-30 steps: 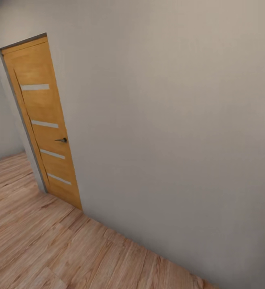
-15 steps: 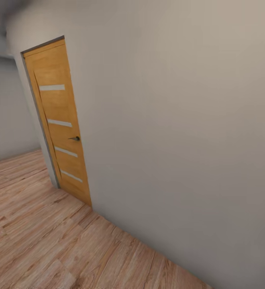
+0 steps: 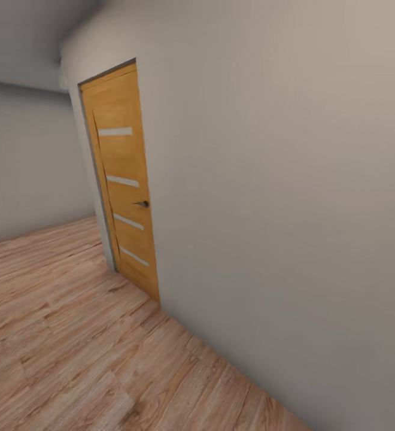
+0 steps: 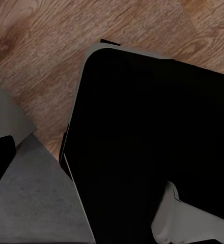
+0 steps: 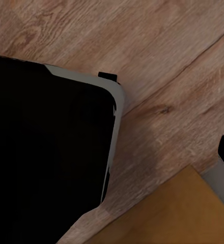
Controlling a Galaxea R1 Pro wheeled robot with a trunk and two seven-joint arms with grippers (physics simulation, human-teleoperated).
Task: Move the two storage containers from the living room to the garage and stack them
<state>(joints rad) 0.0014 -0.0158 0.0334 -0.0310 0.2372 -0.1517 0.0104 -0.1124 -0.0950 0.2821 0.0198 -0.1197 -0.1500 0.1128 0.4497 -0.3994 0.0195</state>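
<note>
The two storage containers are out of view. I am on a light wood plank floor (image 3: 72,335) in a corridor, facing a plain beige wall (image 3: 281,197). In the left wrist view the robot's black base (image 4: 152,147) is seen over the planks, and it appears again in the right wrist view as the black base (image 5: 46,152).
A closed orange wooden door (image 3: 125,185) with pale horizontal strips and a dark handle (image 3: 142,204) is set in the wall at left. Past it the floor runs to a far grey wall (image 3: 30,161). A flat orange-brown surface (image 5: 168,213) fills one corner of the right wrist view.
The whole head picture has shifted: the door now sits further right and more of the far wall and ceiling shows at left, so the camera has turned.
</note>
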